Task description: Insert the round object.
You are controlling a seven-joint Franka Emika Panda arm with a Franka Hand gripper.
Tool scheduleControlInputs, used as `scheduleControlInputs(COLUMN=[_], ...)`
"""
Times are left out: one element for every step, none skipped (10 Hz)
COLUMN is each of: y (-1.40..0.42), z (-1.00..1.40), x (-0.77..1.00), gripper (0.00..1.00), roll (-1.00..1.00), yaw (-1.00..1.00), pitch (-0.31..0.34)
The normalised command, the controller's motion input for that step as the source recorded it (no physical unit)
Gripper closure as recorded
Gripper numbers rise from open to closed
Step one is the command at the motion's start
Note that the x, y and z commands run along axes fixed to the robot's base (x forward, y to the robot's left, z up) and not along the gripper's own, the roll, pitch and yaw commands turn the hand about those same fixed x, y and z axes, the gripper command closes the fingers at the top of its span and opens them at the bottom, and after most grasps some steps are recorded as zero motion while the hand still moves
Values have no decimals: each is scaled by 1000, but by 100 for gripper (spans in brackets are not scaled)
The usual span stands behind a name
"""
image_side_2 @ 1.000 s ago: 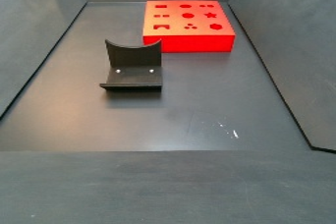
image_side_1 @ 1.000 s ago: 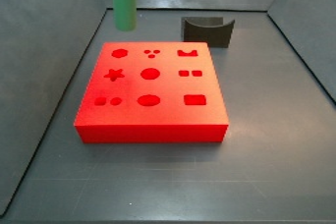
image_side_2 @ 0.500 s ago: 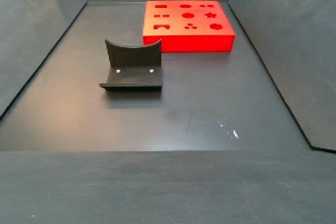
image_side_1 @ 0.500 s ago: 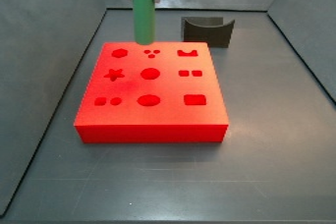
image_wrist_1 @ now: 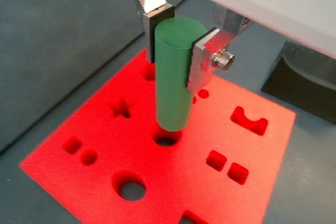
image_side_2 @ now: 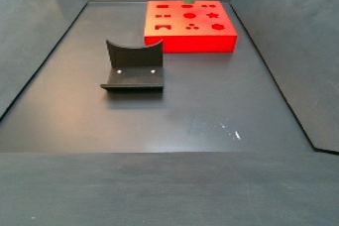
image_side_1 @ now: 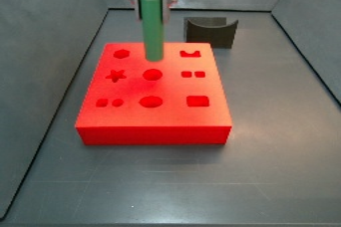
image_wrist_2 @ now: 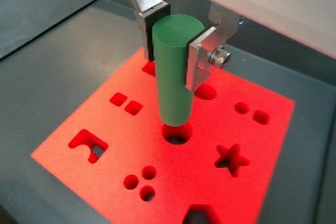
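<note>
**Green peg held upright over the red block's round hole**

I see the round object (image_wrist_1: 174,76), a tall, slim green cylinder with a smooth matte surface, hanging upright in the gripper (image_wrist_1: 180,33). The two flat silver fingers (image_wrist_2: 147,20) are clamped on its upper part, one on each side, and its lower end hangs free just above a round hole (image_wrist_2: 176,137) in the red rectangular block (image_side_1: 152,119). I can tell from the wrist views that the tip has not entered the hole yet.

I judge the peg rigid and light, likely plastic. Its smooth curved side could slip or tilt between flat pads, so a hold high on the shaft, squarely across its width, seems right, leaving the lower length clear for insertion.

In a side view, the block (image_side_2: 192,38) sits at the far end of the dark grey floor (image_side_2: 172,111), its top cut with star, square and round openings. Nearer, well apart from it, stands the dark L-shaped fixture (image_side_2: 133,67).
</note>
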Motion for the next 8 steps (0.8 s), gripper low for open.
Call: scheduleControlInputs(y=[-80,-111,-160,-46,-17,0,0,0], z=[-297,-263,-223,-163,-140,-146,-197,-257], x=[209,0,-54,-100,-123,-14,0,17], gripper=[100,100,100,100,100,100,100,100], roll=[326,389,404,129,49,16,0,0], yaw=[-14,0,0,0,-43,-23,-26,-34], pitch=[-7,0,0,0,0,0,0,0])
